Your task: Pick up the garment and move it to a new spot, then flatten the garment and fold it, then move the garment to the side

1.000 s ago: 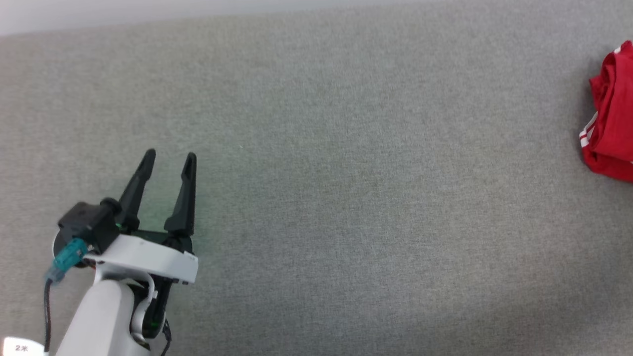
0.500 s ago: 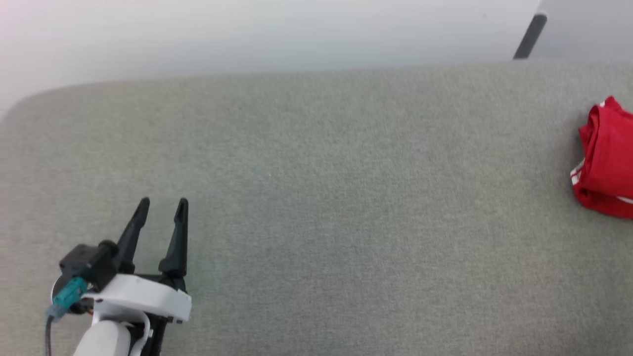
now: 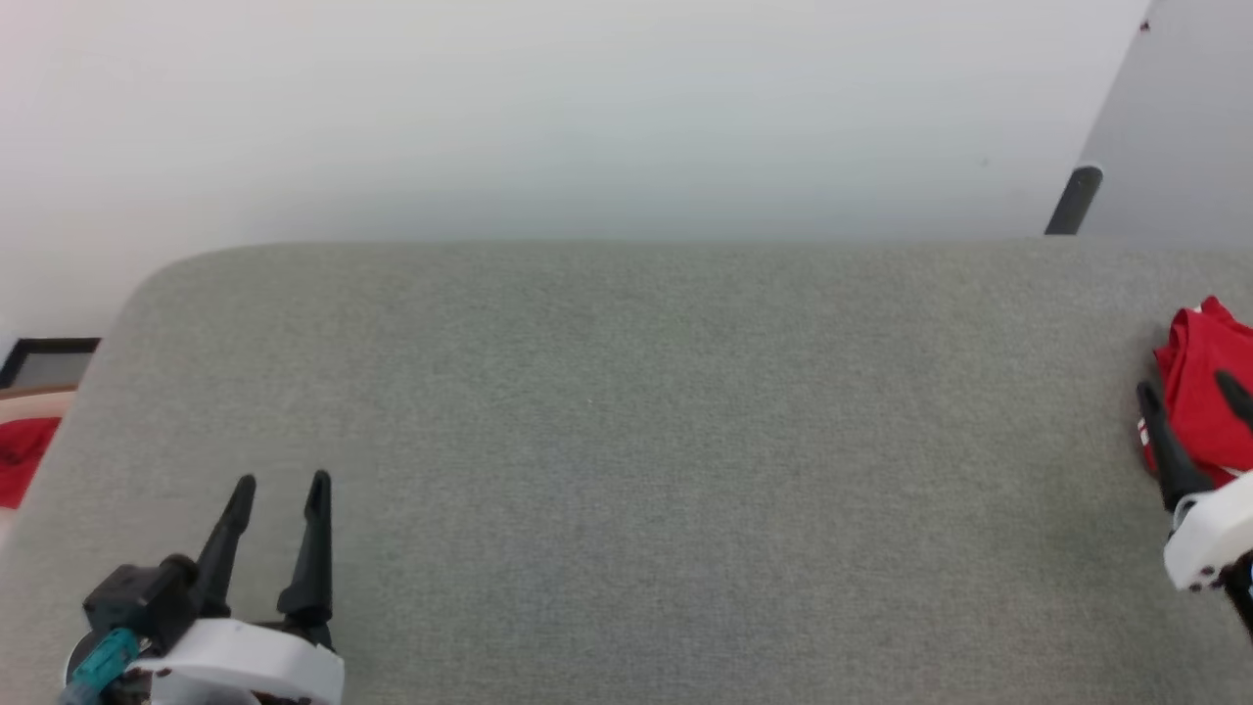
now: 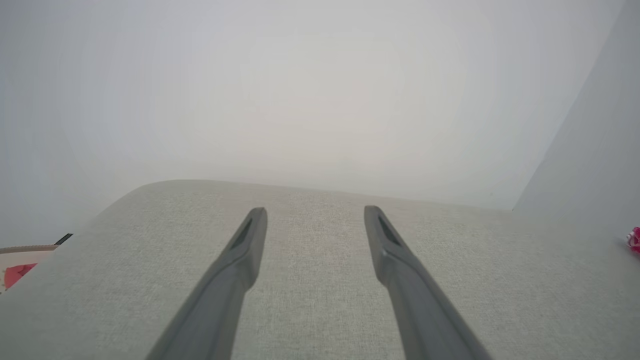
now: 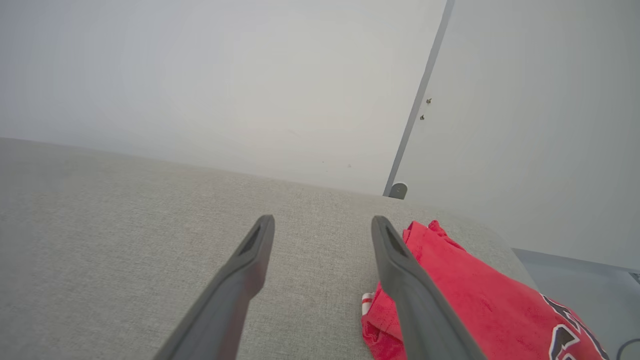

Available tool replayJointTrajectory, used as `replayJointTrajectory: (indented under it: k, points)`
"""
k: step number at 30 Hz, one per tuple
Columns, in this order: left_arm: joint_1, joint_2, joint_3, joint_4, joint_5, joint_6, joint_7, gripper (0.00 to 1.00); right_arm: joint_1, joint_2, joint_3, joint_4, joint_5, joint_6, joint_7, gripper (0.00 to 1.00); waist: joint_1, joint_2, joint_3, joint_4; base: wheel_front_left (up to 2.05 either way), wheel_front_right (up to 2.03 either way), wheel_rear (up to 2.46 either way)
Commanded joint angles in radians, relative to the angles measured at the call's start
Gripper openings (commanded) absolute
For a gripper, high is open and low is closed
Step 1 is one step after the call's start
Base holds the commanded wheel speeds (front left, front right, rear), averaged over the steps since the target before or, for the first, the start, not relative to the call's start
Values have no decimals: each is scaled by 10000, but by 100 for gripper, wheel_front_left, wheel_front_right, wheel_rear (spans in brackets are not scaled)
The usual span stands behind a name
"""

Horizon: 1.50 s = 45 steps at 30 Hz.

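Note:
The garment (image 3: 1199, 343), red with a white-striped trim, lies bunched at the far right edge of the grey fabric surface (image 3: 626, 441). In the right wrist view the garment (image 5: 460, 290) shows part of a black white-edged letter at the lower right. My right gripper (image 3: 1186, 387) is open at the garment's near left edge. In its own view the right gripper (image 5: 322, 222) has one finger in front of the cloth and bare fabric between the fingers. My left gripper (image 3: 281, 483) is open over bare surface at the lower left, with nothing between the fingers of the left gripper (image 4: 315, 211).
A pale wall rises behind the surface, with a dark post (image 3: 1072, 201) at the back right. Beyond the rounded left end of the surface, a small red cloth (image 3: 20, 450) lies lower down. It also shows as a red cloth (image 4: 17, 274) in the left wrist view.
The head camera has tilted up, so the wall and the far edge now show. My right gripper has come into view at the garment. The left gripper stays open.

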Motion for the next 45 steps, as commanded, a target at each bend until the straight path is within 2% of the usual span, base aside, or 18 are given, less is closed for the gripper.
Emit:
replayJointTrajectory:
  k: [1,11,19,25,34,45]
  points:
    - [164,26,82,-61,41,-21,0,100,354,117,-249,-210,-129,-15,-57,100,0,0,-248,228,0,0,0]
    - [807,195,316,-353,-72,-21,0,100,2612,1426,-2087,-2089,-1184,-15,-88,100,0,0,-539,568,0,0,0]
    - [1097,436,172,-552,65,-21,0,100,3919,2316,-2892,-3425,-1641,-13,254,100,0,0,-678,826,0,0,0]
    - [1107,391,192,-606,293,-21,-1,100,4662,2785,-3116,-4104,-1765,-15,498,100,0,0,-730,958,0,0,0]
    - [1154,436,0,-725,191,-21,0,100,5314,3223,-3322,-4552,-1785,-13,573,100,0,0,-721,993,0,0,0]
    - [1143,518,-193,-743,348,-21,-1,100,5575,3345,-3232,-4613,-1636,-13,567,100,0,0,-652,962,0,0,0]
